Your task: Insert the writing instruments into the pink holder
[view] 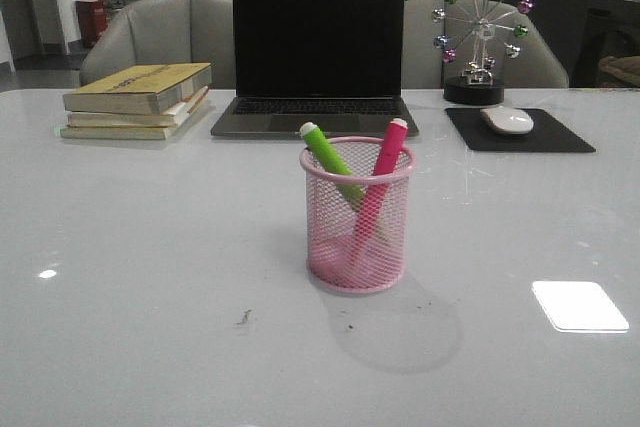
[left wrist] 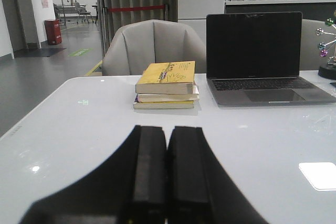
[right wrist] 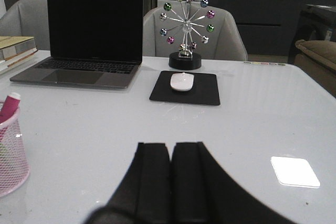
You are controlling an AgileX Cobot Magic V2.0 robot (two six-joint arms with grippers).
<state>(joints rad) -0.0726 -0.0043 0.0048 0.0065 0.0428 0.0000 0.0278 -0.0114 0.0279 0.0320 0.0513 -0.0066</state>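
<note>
Left tool sits pinched together, holding nothing, well above the worktop. In the middle stands the pink holder with the green marker and pink marker leaning crossed inside. Right tool is likewise pinched, empty. The inserting looks done; nothing more seems called for.

Desk: glossy, smooth white (lamp glare visible). Holder: pink wire mesh, solid rim. Markers, green and pink: smooth plastic. Mouse pad: matt black. Books: paper.
</note>
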